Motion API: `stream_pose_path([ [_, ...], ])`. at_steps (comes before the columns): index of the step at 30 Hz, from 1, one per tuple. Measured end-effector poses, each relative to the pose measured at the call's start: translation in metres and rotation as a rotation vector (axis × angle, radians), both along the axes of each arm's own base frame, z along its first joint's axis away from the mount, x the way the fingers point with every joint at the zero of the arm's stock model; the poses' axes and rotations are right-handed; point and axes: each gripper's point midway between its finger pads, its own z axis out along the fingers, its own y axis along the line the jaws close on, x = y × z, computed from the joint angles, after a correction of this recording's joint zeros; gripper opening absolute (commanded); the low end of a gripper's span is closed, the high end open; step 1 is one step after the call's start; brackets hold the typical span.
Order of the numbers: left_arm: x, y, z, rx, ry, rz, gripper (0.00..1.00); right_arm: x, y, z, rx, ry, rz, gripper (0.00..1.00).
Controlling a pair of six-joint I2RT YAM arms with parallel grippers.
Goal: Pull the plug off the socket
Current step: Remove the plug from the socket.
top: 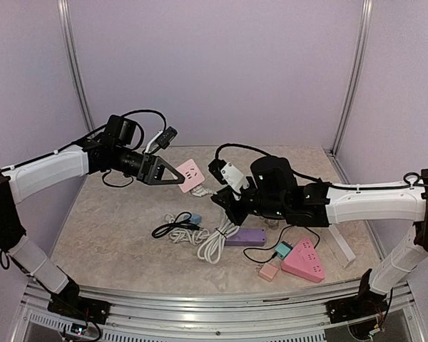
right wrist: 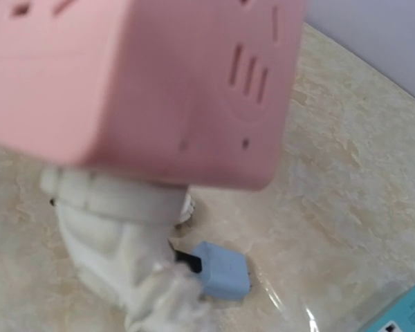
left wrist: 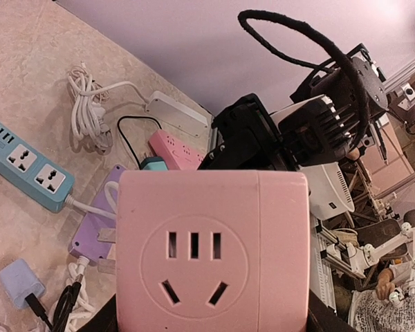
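Left claw [top: 177,176]: clamped on the pink socket [top: 192,173], holding it up off the counter [top: 114,228]. The socket's outlet face takes up the lower middle of my left wrist view.

The white plug [right wrist: 117,207] is seated in the socket's underside, at its 5 o'clock in the top view. It is not out yet. Its cord drops toward the counter.

On the counter at 6 o'clock of the socket there is a black cable [top: 172,228], with a white cord coil [top: 212,246] just beside it at 3 o'clock.

Right claw [top: 222,201]: closed. It sits at 4 o'clock of the socket, close to the plug's cord. I cannot tell whether it pinches the plug, the cord, or nothing. The right wrist view is blurred and shows socket and plug up close, with a light-blue adapter [right wrist: 221,270] and a corner of a teal strip on the counter below.

A purple strip [top: 245,237] lies at 5 o'clock of the right claw. A teal adapter [top: 283,249] is at 4 o'clock of the strip, touching the pink triangular strip [top: 303,258].
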Motion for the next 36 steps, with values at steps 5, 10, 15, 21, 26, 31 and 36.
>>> stream_pose_path([
  [5,0.001,0.001,0.004,-0.002,-0.007,0.01,0.11,0.0,0.001,0.002,0.031,0.009,-0.015,0.0],
  [10,0.001,0.0,0.004,-0.005,-0.013,0.009,0.11,0.0,0.0,0.005,0.04,0.003,-0.031,0.0],
  [15,-0.001,-0.004,0.002,0.012,-0.049,0.008,0.11,0.001,-0.004,0.004,0.025,0.003,-0.043,0.0],
  [21,-0.001,-0.011,0.001,0.048,-0.102,0.019,0.08,0.001,-0.011,0.004,0.002,0.004,-0.06,0.0],
  [26,0.001,-0.014,0.0,0.067,-0.127,0.031,0.08,0.003,-0.015,0.003,-0.005,0.008,-0.069,0.0],
  [31,0.0,-0.015,-0.002,0.076,-0.132,0.032,0.09,0.002,-0.017,0.0,-0.005,0.012,-0.071,0.0],
  [36,0.0,-0.016,-0.001,0.069,-0.136,0.033,0.09,0.002,-0.017,0.0,0.01,0.016,-0.075,0.0],
])
